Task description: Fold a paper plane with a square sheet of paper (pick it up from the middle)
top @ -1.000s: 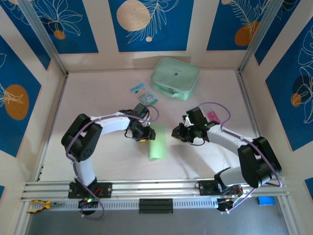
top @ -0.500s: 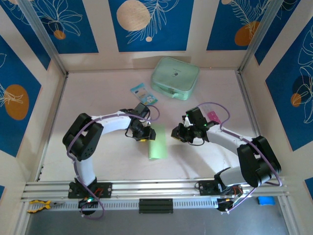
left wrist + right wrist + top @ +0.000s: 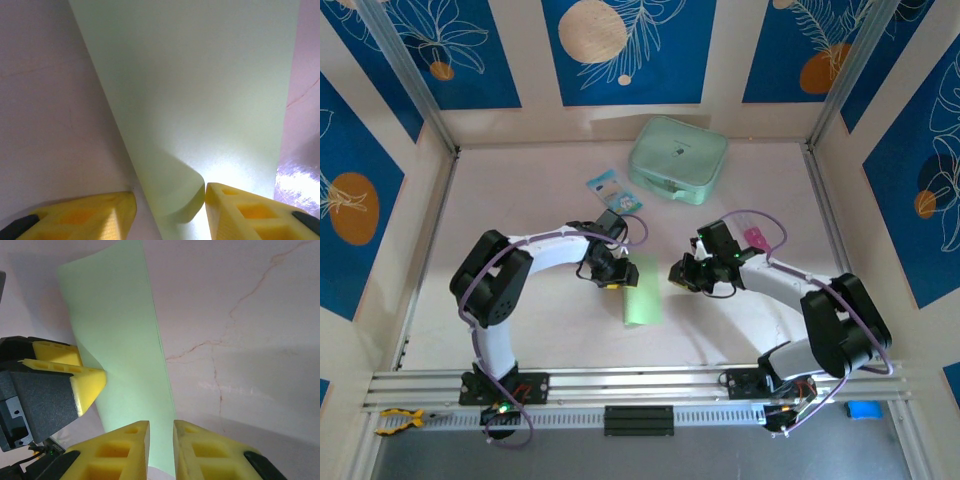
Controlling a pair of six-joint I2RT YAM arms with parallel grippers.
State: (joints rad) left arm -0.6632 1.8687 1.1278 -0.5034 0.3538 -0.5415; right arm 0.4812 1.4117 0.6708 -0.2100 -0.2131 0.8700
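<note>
1. The left gripper (image 3: 613,273) was positioned low over the table (image 3: 520,220), at the left long edge of the sheet of paper (image 3: 642,295).
2. Its yellow fingers (image 3: 107,210) were held spread apart. A curled-up corner of the sheet was seen between them (contact with either finger could not be confirmed).
3. The sheet of paper was found near the middle of the table, between the two grippers. It was folded into a narrow pale-green rectangle.
4. A blue-and-white packet (image 3: 608,186) and a mint-green zip case (image 3: 678,160) were located well beyond the sheet, toward the back wall.
5. The right gripper (image 3: 677,272) was positioned just beside the sheet's right long edge, opposite the left gripper.
6. Its fingers (image 3: 125,445) were held nearly pressed together, with a narrow slit between them. The sheet's edge was seen running into that slit. Whether it was pinched could not be determined.
</note>
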